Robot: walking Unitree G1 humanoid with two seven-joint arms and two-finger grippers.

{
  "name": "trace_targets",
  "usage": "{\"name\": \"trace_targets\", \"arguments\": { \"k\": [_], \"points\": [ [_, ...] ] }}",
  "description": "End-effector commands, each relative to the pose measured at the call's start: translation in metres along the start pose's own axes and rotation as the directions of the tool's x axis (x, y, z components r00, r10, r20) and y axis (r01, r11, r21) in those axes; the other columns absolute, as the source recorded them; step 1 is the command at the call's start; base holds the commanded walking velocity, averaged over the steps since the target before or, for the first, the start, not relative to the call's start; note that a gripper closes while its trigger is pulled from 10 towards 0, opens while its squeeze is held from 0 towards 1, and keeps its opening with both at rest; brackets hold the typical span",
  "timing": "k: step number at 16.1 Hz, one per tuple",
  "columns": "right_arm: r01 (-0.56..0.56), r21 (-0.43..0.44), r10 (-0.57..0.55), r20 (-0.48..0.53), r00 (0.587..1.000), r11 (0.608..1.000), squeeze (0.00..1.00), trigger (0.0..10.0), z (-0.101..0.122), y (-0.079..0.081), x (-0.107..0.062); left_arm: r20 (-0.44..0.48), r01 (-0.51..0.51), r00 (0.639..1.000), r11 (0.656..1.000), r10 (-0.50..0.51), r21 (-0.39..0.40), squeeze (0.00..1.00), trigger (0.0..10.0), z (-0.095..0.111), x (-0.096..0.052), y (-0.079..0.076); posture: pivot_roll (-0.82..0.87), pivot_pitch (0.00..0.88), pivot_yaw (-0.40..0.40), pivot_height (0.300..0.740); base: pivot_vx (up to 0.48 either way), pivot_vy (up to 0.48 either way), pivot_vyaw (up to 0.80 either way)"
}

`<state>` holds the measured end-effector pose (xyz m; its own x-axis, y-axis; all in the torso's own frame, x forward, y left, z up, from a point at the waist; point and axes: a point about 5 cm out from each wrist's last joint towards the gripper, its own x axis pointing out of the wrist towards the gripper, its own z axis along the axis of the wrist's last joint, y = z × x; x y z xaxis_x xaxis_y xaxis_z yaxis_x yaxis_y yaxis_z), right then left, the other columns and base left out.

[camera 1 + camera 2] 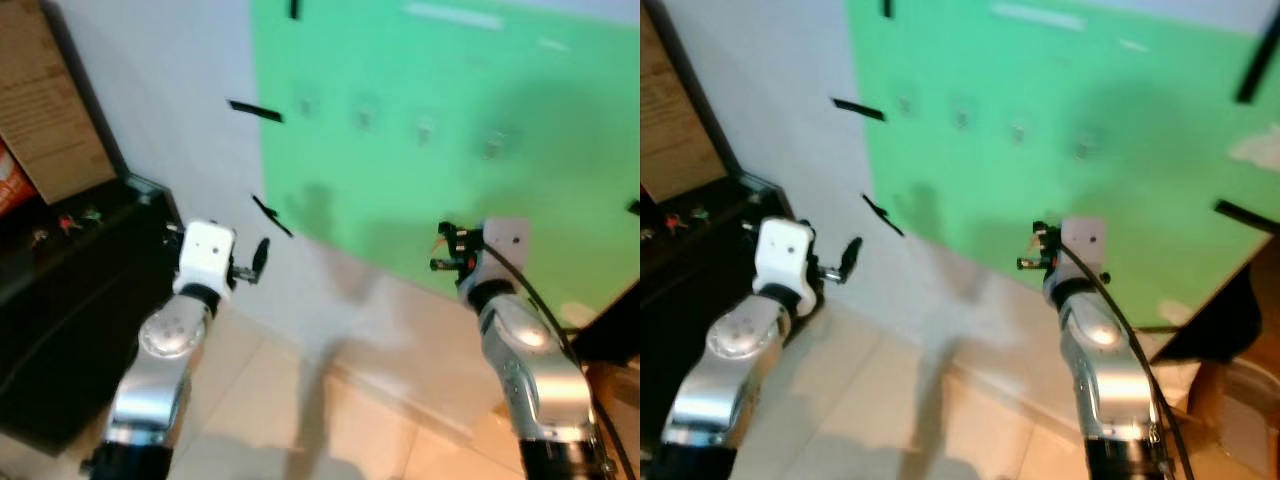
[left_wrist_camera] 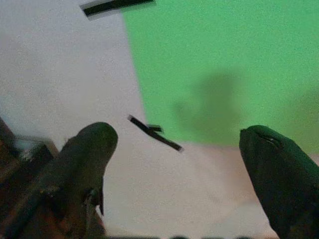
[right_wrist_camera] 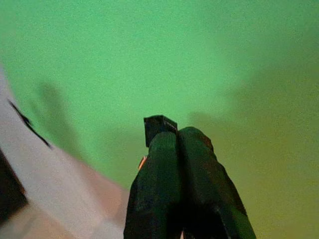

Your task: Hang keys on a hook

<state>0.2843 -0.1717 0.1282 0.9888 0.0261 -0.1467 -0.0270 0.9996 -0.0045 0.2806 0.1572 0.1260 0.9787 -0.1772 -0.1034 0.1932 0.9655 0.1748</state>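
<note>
Right gripper (image 1: 447, 248) fingers pressed together on keys (image 3: 158, 128): small, light, rigid, likely dangling; hold at ring. Hooks (image 1: 426, 130) above it. Left gripper (image 1: 258, 260) spread apart, empty.

A home corner: white wall (image 1: 180, 90) with taped green sheet (image 1: 450, 130), dark cabinet (image 1: 70, 300), tiled floor (image 1: 300, 420).

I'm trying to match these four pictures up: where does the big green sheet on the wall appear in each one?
Left eye view: green sheet covers the upper right.
Right eye view: green sheet covers the upper middle and right.
Left wrist view: it takes up the upper right.
Right wrist view: it spans almost the whole picture.
Shared landmark: the slanted black tape strip at its lower left corner.
</note>
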Motion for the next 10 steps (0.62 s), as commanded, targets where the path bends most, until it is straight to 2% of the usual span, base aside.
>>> {"name": "trace_targets", "arguments": {
  "k": [1,5,10],
  "points": [
    [0.013,-0.002,-0.013,0.013,1.000,1.000,0.00,10.0,0.0026,-0.0028,0.0000,0.015,0.012,1.000,1.000,-0.012,0.007,0.04,10.0,0.0047,0.0019,-0.0025,0.03,0.000,0.004,0.740,0.000,0.000,0.00],
    [-0.003,0.003,0.003,0.031,0.999,1.000,0.00,10.0,0.0075,0.0009,0.0036,0.036,0.021,0.999,1.000,-0.021,0.006,0.06,10.0,0.0095,0.0024,-0.0006,0.03,0.000,0.004,0.740,0.000,0.000,0.00],
    [-0.015,0.003,0.015,0.040,0.999,1.000,0.00,10.0,0.0095,0.0029,0.0050,0.041,0.027,0.999,1.000,-0.027,0.000,0.06,10.0,0.0109,0.0025,-0.0005,0.04,0.000,0.003,0.740,0.269,0.000,0.00]
  ]
}}
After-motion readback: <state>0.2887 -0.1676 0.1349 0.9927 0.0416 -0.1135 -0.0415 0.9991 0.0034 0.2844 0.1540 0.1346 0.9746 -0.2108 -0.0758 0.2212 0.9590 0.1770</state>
